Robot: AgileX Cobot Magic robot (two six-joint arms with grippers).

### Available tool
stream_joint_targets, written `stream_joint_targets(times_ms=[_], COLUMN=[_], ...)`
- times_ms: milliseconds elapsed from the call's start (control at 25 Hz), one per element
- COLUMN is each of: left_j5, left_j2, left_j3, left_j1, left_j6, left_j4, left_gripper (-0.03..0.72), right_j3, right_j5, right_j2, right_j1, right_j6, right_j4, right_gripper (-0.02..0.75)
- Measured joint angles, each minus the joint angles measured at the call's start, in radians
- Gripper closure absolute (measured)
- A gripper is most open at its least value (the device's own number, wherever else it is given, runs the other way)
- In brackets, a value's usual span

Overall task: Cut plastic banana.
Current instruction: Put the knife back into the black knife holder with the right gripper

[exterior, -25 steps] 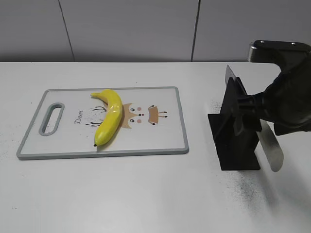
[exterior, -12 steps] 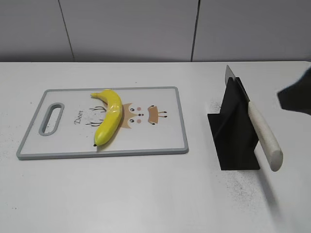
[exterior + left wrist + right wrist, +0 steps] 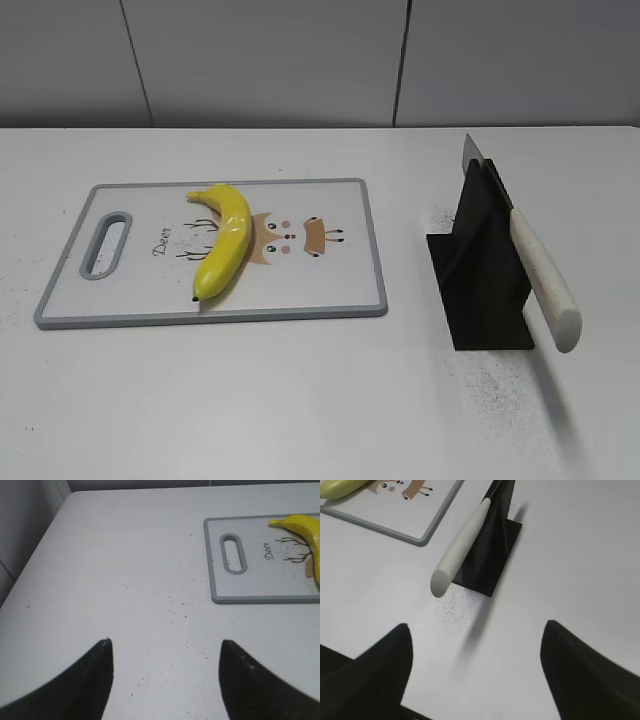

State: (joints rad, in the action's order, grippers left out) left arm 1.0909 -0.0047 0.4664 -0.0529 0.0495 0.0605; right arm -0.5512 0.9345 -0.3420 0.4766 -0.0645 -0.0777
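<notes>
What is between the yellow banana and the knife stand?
Only the deer picture on the cutting board, then bare white table, lies between the plastic banana and the black knife stand, as the exterior view shows.

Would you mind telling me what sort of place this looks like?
Probably a lab test bench staged as a kitchen task: a bare white table, a cutting board holding a plastic banana, and a knife in a black stand.
</notes>
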Motion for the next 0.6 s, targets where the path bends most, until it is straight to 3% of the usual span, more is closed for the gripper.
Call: stream_joint_targets(times_ms=[240,600], left_j5=[-0.001,-0.002], left_j2=[0.000,0.000], left_j3=[0.000,0.000], left_j1=[0.000,0.000], left_j6=[0.000,0.000], left_j4=[-0.001,-0.001], left_gripper=[0.058,0.058], right_j3=[0.034,0.046], right_j5=[0.111,0.111], right_j2=[0.181,0.273], right_j1=[0.000,0.000], right_j6=[0.001,0.001], right_j4=[0.023,0.052], right_gripper=[0.146,0.172])
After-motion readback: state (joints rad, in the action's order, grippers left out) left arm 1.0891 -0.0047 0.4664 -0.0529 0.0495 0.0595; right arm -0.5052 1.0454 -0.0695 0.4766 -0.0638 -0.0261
